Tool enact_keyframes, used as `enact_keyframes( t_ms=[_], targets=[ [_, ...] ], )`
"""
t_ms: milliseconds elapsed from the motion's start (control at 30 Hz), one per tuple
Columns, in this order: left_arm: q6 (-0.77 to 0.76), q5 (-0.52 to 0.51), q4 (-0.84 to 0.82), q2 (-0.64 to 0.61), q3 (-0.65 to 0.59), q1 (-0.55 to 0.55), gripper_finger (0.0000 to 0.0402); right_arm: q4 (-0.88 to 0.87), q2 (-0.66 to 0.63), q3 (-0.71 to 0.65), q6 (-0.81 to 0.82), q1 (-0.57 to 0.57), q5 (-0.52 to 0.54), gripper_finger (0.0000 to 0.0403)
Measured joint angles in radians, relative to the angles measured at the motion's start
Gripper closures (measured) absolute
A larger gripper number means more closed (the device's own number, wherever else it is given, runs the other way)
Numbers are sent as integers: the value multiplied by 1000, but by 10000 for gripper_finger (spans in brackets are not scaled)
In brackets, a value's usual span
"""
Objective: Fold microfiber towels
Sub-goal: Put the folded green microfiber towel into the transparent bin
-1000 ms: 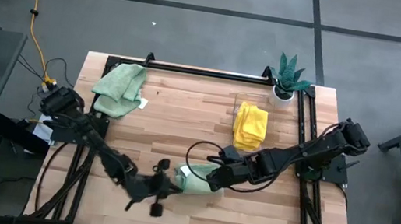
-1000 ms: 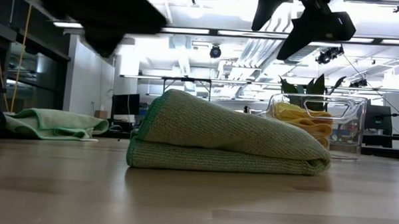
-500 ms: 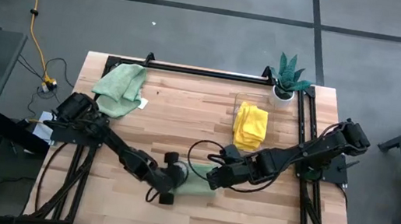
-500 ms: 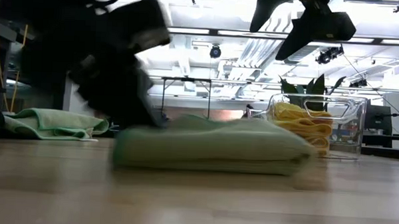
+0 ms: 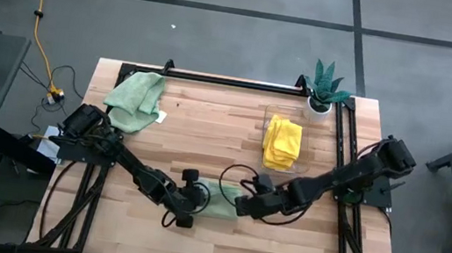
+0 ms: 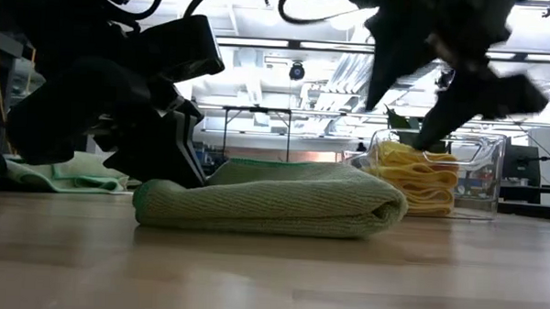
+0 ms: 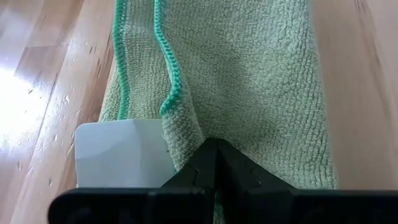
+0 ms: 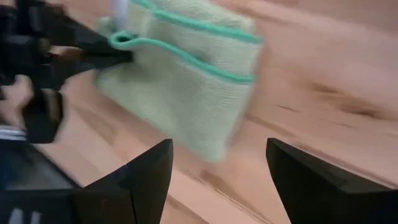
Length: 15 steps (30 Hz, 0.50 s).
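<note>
A folded sage green microfiber towel (image 5: pixel 219 204) (image 6: pixel 273 198) lies flat on the wooden table (image 5: pixel 206 141), near the front middle. A white tag (image 7: pixel 121 152) sticks out at its left end. My left gripper (image 5: pixel 196 199) (image 7: pixel 216 149) is shut, with its tip on that end of the towel. My right gripper (image 5: pixel 244 207) (image 8: pixel 217 168) hovers open above the towel's right end, touching nothing. In the right wrist view, the towel (image 8: pixel 186 93) lies ahead of the spread fingers. My left gripper presses its shut fingertips (image 7: pixel 216 163) onto the top layer (image 7: pixel 205 127) at the towel's left end, beside the white tag. It comes slanting down from the table's left. The cloth creases at the tip, and the towel lies flat on the table.
A crumpled green towel (image 5: pixel 134 100) (image 6: pixel 63 173) lies at the far left. Yellow towels (image 5: pixel 282 142) (image 6: pixel 412 173) are stacked in a clear box (image 6: pixel 481 171) at the far right, with a potted plant (image 5: pixel 325 87) behind it. A black rail (image 5: pixel 232 80) runs along the far edge.
My left gripper has swung from the near edge toward the towel and come down onto its left end. The towel's raised left side is now pressed flat. My right gripper has sunk toward the towel's right end and rolled.
</note>
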Motion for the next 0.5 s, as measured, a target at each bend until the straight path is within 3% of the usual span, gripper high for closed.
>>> enact_keyframes(
  t_ms=[200,500],
  targets=[
    [0,0,0,0,-1,0,402,262,14,-166,89,-30,32,153],
    [0,0,-5,0,-2,2,402,433,97,-196,99,-47,-45,153]
  ],
)
